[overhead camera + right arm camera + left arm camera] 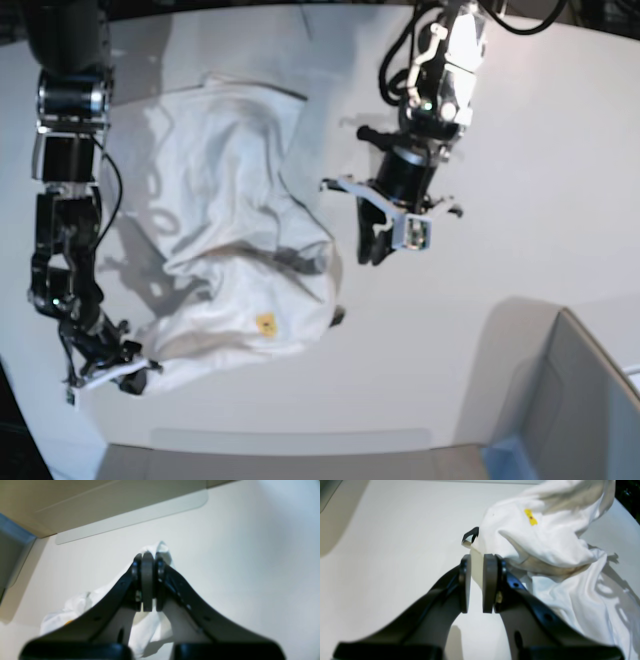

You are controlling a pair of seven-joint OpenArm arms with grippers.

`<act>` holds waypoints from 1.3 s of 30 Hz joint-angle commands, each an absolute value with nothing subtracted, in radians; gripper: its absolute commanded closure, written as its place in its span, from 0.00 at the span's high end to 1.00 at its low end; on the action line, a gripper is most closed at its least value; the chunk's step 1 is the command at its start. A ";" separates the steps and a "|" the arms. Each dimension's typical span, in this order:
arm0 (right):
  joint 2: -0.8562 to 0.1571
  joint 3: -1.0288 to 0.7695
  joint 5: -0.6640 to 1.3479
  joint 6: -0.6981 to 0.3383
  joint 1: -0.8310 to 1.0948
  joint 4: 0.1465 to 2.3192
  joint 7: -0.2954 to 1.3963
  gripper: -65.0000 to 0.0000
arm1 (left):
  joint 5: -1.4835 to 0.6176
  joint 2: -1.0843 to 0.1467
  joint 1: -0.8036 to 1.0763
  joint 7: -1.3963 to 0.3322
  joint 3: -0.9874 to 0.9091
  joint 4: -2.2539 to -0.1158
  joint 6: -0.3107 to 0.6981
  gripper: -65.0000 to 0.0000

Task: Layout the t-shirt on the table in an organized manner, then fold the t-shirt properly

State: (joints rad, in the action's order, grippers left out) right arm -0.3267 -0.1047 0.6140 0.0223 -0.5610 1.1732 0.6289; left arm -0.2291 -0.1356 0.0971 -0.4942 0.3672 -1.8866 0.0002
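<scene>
One crumpled white t-shirt [235, 260] sprawls; right fingers [147, 555] pinch its edge, left fingers [466, 580] slightly parted, empty.

Bright overhead light washes the large smooth white tabletop [520, 200] almost to glare, and the crumpled white cotton t-shirt [235, 250] carries hard cable and arm shadows. Both wrist views are soft, with the near black gripper bodies blurred and the table edges bending at the corners.
</scene>
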 commanded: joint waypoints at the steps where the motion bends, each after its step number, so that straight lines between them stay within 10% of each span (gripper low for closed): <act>1: -0.340 -0.111 0.622 0.015 -0.608 1.176 0.598 0.00 | -0.223 -0.134 0.082 -0.469 0.375 -1.891 0.002 0.16; 12: -0.344 -0.111 0.622 0.022 -0.628 1.089 0.469 0.00 | -0.225 -0.134 0.001 -0.469 0.458 -1.767 0.002 0.16; 21: -0.348 -0.111 0.628 0.013 -0.552 1.178 0.473 0.35 | -0.229 -0.136 -0.035 -0.469 0.507 -1.684 0.001 0.22; 39: -0.354 -0.268 0.630 0.022 -0.108 1.647 0.473 0.35 | -0.229 -0.131 -0.163 -0.469 0.553 -1.481 -0.004 0.28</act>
State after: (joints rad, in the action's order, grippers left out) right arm -0.3397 -0.2584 0.6254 0.0292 -0.0895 1.6268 0.5026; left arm -0.2348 -0.1333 -0.1448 -0.4927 0.5564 -1.4673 -0.0006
